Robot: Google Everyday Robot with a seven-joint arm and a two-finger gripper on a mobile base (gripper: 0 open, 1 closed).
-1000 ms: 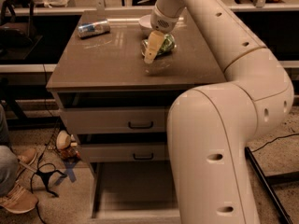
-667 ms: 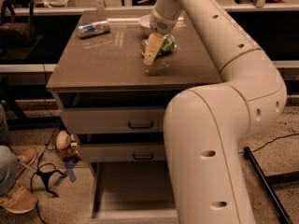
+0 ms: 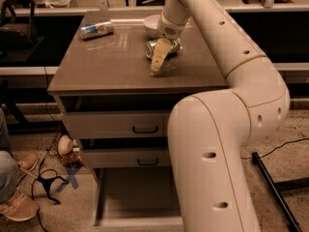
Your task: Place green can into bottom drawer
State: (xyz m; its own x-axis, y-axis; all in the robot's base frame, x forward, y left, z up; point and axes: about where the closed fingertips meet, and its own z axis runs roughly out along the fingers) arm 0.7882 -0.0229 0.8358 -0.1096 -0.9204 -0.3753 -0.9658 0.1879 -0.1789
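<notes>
Cream arm (image 3: 212,153), tan hand (image 3: 157,67) over tabletop (image 3: 104,66)

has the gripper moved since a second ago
Yes. The gripper hangs a little lower over the cabinet top, against the green can and just as far from the silver-and-blue can as before.

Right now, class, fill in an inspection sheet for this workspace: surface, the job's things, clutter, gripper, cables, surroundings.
Surface: brown cabinet top, flat, carrying two cans and a bowl.
Job's things: green can lying on its side on the top; bottom drawer pulled out, its floor bare.
Clutter: silver-and-blue can on its side near the far corner; white bowl behind the green can.
Gripper: gripper down at the green can's near side.
Cables: black cable on the floor, picture's right; black straps, picture's left.
Surroundings: a person's shoe at the lower corner.
</notes>
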